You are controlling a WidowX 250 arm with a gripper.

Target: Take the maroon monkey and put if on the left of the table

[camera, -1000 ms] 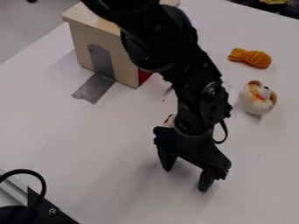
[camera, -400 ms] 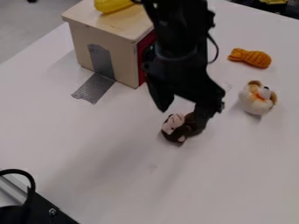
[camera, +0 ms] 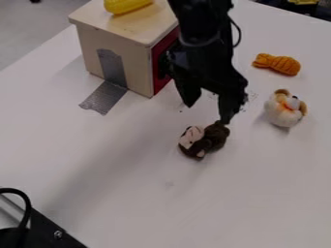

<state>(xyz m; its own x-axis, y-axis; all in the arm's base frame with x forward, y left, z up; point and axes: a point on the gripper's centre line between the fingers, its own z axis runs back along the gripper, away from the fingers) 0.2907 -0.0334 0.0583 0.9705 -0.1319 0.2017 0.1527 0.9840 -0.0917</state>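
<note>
While one monkey [camera: 210, 138] lies, one box [camera: 132, 60] stands.

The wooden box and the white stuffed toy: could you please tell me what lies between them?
In the camera view, the black gripper hangs between the wooden box and the white stuffed toy, its fingers apart.

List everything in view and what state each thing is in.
Gripper: open, empty.
Monkey: lying on the table, ungripped.
Wooden box: standing upright.
Gray tape: bent from box onto table.
Yellow toy: lying atop the box.
Orange toy: lying down.
White plush: resting on the table.
</note>
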